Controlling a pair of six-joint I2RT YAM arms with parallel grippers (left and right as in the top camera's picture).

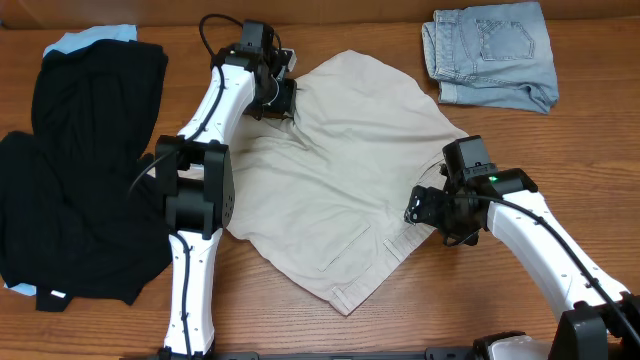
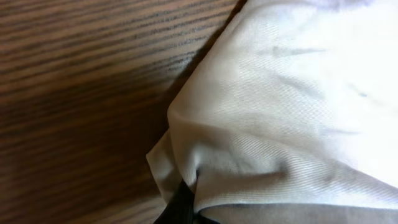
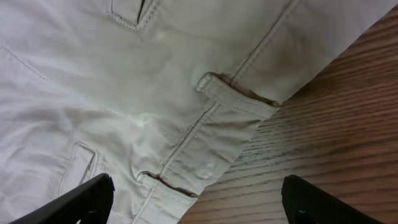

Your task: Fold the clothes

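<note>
Across the middle of the table [image 1: 350, 25] you have the shorts [image 1: 340, 180] lying spread and mostly flat, close to the denim [image 1: 492, 55] and the black pile [image 1: 80, 170]. Your left hand [image 1: 280, 100] sits at the far left edge. In its wrist view cloth bunches around a dark fingertip [image 2: 177, 208], so it looks pinched on that edge, likely to pull it outward to spread the cloth. Your right hand [image 1: 425, 207] hovers over the waistband [image 3: 211, 118] by a belt loop [image 3: 239, 93], fingers [image 3: 78, 199] spread wide and gripping nothing. It is probably lined up to take the opposite side so the cloth moves evenly. Close it on the band before you lift.
</note>
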